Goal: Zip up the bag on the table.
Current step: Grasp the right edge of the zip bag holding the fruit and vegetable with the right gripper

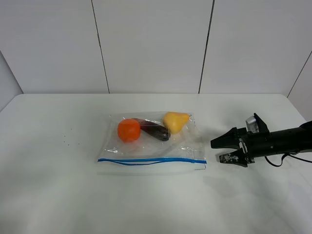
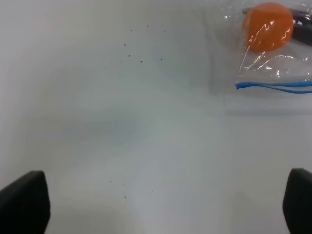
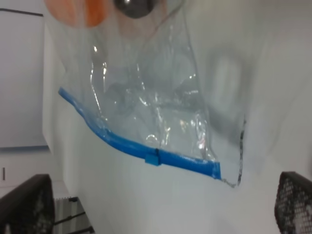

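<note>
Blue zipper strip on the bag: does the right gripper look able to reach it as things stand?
Probably yes. The right gripper sits open beside the bag, off its right end, with only bare table between them. The blue zipper strip lies flat along the near edge, and nothing covers it.

Clear crinkly plastic zip bag (image 1: 161, 148): colourless and see-through, with white glints on its creases.
Zipper strip on the bag edge (image 1: 151, 160): bright blue, in thin lines.
Round fruit in the bag (image 1: 128, 130): plain strong orange.
Long fruit in the bag (image 1: 155, 129): dark purple, almost black.
Pear-shaped fruit in the bag (image 1: 174, 121): yellow.
Large matte table (image 1: 58, 195): plain white, with some tiny dark specks (image 2: 141, 61).
Right gripper (image 1: 216, 151): black; its fingers (image 3: 295, 204) have a fine mesh pattern.
Panelled wall (image 1: 151, 44): white, with thin dark seams.
</note>
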You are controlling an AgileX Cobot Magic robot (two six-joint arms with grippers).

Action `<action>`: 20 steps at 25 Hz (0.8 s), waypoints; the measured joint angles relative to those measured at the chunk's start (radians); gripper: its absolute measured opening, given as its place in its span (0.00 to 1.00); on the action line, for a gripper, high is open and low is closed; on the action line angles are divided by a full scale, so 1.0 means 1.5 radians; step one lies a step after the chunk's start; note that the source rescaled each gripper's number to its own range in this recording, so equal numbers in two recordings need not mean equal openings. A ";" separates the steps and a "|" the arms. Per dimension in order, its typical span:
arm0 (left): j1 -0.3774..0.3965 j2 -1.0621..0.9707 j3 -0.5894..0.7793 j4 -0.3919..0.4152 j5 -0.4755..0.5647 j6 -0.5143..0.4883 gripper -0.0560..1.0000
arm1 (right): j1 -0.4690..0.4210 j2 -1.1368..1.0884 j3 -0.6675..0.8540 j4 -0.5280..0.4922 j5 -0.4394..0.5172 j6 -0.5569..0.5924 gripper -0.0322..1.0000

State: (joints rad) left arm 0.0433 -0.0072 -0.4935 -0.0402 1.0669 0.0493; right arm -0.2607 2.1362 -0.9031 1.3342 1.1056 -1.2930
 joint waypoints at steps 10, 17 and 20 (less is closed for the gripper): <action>0.000 0.000 0.000 0.000 0.000 0.000 1.00 | 0.001 0.000 0.000 0.034 -0.011 0.000 1.00; 0.000 0.000 0.000 0.000 0.000 0.000 1.00 | 0.043 0.020 -0.039 0.037 -0.011 0.021 1.00; 0.000 0.000 0.000 0.000 0.000 0.000 1.00 | 0.067 0.033 -0.063 0.037 -0.011 0.040 1.00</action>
State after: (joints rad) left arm 0.0433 -0.0072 -0.4935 -0.0402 1.0669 0.0493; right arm -0.1607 2.1853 -0.9971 1.3892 1.0893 -1.2327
